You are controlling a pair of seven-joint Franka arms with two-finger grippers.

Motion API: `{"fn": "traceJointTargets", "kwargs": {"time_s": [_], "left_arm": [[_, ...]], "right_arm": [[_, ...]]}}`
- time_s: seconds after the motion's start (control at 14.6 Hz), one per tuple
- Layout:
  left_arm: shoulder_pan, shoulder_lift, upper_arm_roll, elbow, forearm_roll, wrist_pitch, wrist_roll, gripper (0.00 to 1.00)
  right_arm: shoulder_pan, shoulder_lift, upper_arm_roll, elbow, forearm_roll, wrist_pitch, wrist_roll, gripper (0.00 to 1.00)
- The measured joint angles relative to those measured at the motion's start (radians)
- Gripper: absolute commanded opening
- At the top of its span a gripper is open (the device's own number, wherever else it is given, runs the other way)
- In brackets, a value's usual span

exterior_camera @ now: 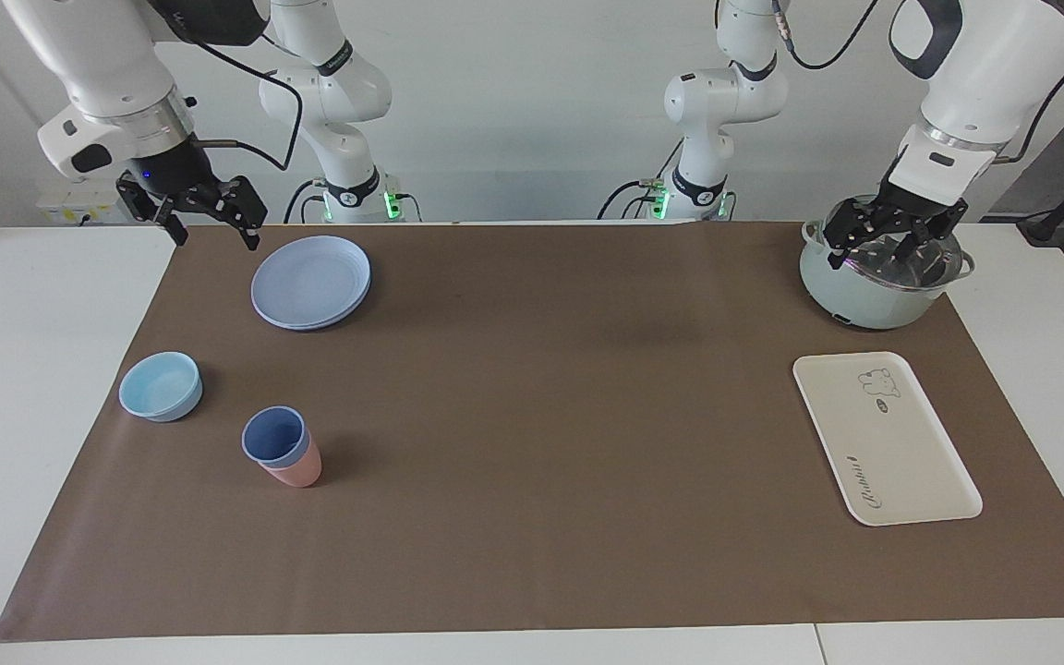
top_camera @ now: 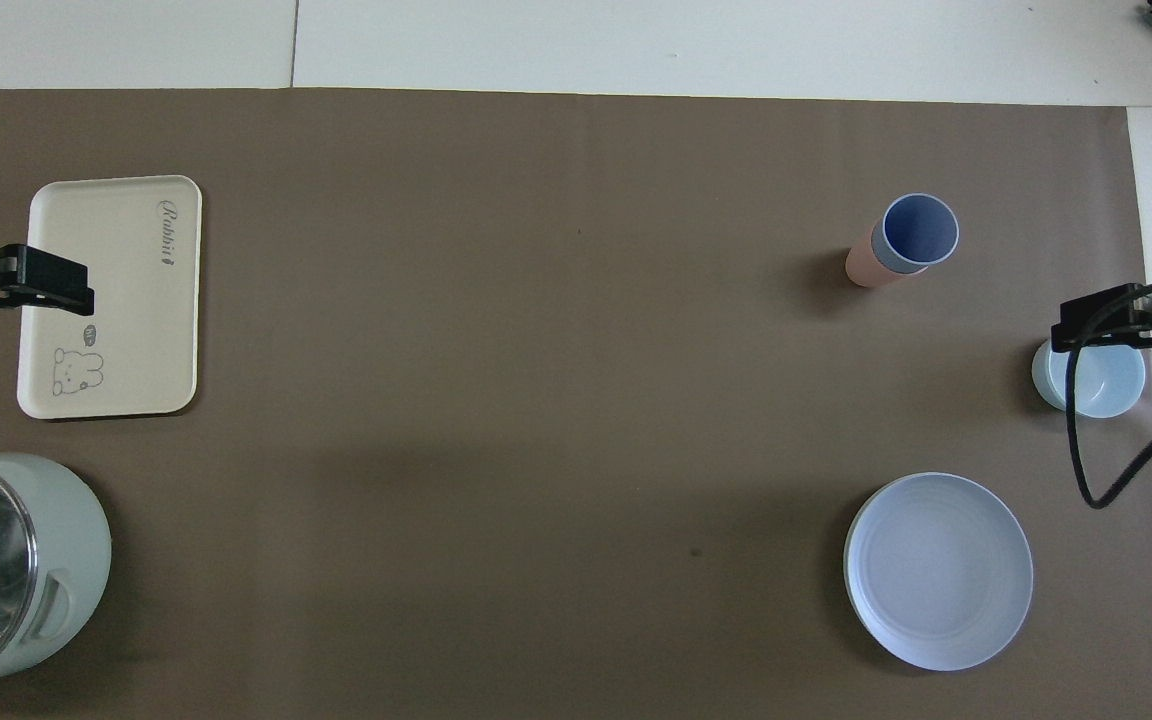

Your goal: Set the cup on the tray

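The periwinkle-blue cup (exterior_camera: 273, 434) stands upright, nested inside a salmon-pink tumbler (exterior_camera: 297, 471), toward the right arm's end of the table; it also shows in the overhead view (top_camera: 919, 230). The cream-white tray (exterior_camera: 883, 439) with the bear drawing lies flat and bare toward the left arm's end, and shows in the overhead view too (top_camera: 116, 300). My right gripper (exterior_camera: 211, 229) is open and empty, up in the air beside the blue plates. My left gripper (exterior_camera: 883, 251) is open and empty up in the air near the tray.
A stack of round blue plates (exterior_camera: 310, 280) lies nearer to the robots than the cup. A low light-blue bowl (exterior_camera: 161, 386) stands beside the cup. A pale green pot (exterior_camera: 864, 296) with a glass lid stands nearer to the robots than the tray. A brown mat (exterior_camera: 541, 416) covers the table.
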Motion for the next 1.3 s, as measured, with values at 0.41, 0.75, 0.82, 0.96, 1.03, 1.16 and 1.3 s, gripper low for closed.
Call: {"fn": "traceJointTargets", "kwargs": {"time_s": [0.41,0.75,0.82,0.96,1.03,1.16,1.3], "left_arm": [[0.001,0.000,0.007,0.000,0.000,0.000,0.000,1.00],[0.001,0.000,0.010,0.000,0.000,-0.001,0.000,1.00],[0.001,0.000,0.010,0.000,0.000,-0.001,0.000,1.00],[0.001,0.000,0.011,0.000,0.000,-0.001,0.000,1.00],[0.001,0.000,0.011,0.000,0.000,-0.001,0.000,1.00],[0.001,0.000,0.011,0.000,0.000,-0.002,0.000,1.00],[0.001,0.000,0.011,0.000,0.000,-0.002,0.000,1.00]], "right_arm": [[0.000,0.000,0.000,-0.005,0.000,0.020,-0.021,1.00],[-0.038,-0.008,-0.002,-0.130,0.043,0.272,-0.308,1.00],[-0.053,-0.009,-0.004,-0.170,0.057,0.334,-0.388,1.00],[-0.074,-0.008,-0.007,-0.236,0.097,0.435,-0.558,1.00],[-0.091,-0.005,-0.007,-0.266,0.140,0.489,-0.663,1.00],[-0.139,0.010,-0.009,-0.319,0.259,0.573,-0.900,1.00],[-0.201,0.048,-0.010,-0.349,0.439,0.604,-1.161,1.00]]}}
